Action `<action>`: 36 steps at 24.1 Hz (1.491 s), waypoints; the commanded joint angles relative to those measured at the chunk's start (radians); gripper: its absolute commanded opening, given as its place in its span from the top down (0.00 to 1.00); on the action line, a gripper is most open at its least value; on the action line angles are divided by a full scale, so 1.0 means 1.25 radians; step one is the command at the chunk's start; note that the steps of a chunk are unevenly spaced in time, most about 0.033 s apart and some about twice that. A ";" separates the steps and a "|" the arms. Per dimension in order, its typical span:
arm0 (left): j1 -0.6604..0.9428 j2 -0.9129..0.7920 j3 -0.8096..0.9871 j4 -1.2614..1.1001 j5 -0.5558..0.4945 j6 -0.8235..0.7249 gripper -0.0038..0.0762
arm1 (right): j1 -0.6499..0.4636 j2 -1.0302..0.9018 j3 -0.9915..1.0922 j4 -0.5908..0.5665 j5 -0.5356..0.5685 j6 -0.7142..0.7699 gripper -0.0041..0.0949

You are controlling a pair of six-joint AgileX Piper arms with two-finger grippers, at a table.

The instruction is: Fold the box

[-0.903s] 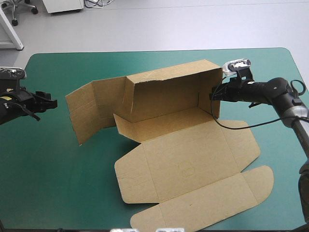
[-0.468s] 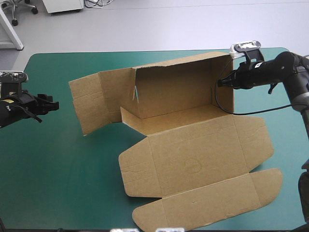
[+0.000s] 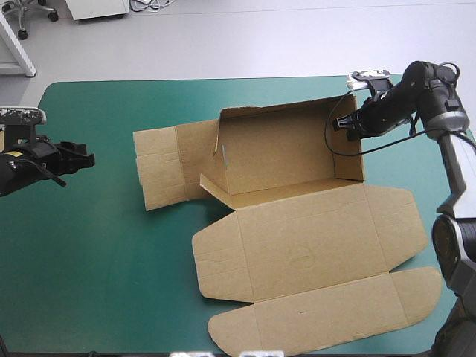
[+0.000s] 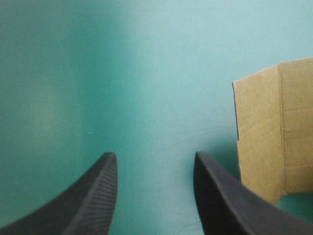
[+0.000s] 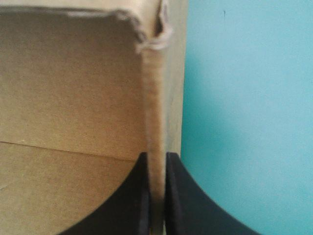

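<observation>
The tabletop (image 3: 97, 297), under its teal-green cover, fills most of the high view. Its near right corner is hidden behind the right arm.

The brown box (image 3: 297, 253) sits right of centre, half raised. Its long far wall and its right end wall stand up. Its lid and tuck flap lie flat toward the near edge. At its left end a creased panel spreads leftward, and whether that panel lies flat or tilts is hard to tell from above.

The right hand (image 3: 343, 123) reaches in from the right at the box's far right corner and is clenched on the top edge of the end wall. From above, its fingers show dark against the board. In the right wrist view the two black fingers (image 5: 142, 196) stand all but closed, with the wall's worn edge pinched between them.

The left hand (image 3: 85, 158) hangs over the left part of the tabletop, its arm cut off at the left edge. In its wrist view the fingers (image 4: 93, 196) are spread, released, with only cover between them. The box's left panel lies ahead, apart from the hand, and only partly in view.
</observation>
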 commanded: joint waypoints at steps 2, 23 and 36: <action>-0.001 -0.018 -0.021 -0.040 -0.027 0.003 0.52 | 0.000 0.014 -0.068 0.029 0.003 0.028 0.97; -0.001 -0.017 -0.021 -0.086 -0.019 0.027 0.52 | 0.000 0.029 -0.068 0.035 -0.065 -0.002 0.41; -0.001 -0.017 -0.021 -0.090 -0.019 0.031 0.52 | 0.000 -0.265 0.207 0.040 -0.245 -0.052 0.49</action>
